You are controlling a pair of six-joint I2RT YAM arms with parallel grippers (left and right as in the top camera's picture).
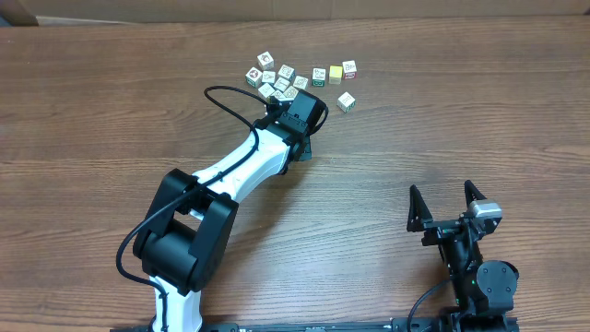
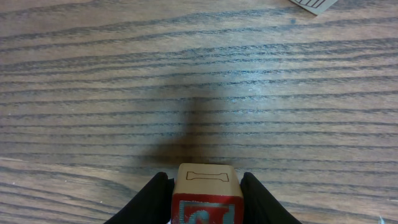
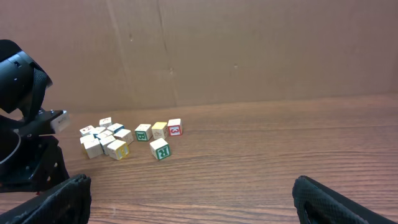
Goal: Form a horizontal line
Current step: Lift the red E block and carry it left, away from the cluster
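Note:
A short horizontal line of three cubes (image 1: 336,72) lies at the far middle of the table, its right end cube red and white (image 3: 175,127). A lone green-lettered cube (image 1: 346,101) sits just in front of that row. My left gripper (image 2: 205,202) is shut on a cube (image 2: 205,180) with a red front face and a cream top bearing a bone outline. It is held over bare wood. The left arm (image 1: 297,115) reaches to the near edge of the loose bunch of cubes (image 1: 277,81). My right gripper (image 1: 442,194) stands wide open near the front right, with nothing between its fingers.
The loose bunch of white, yellow and blue-edged cubes (image 3: 102,138) lies left of the row. A pale cube corner (image 2: 314,5) shows at the top right of the left wrist view. A brown cardboard wall (image 3: 249,50) closes the far side of the table.

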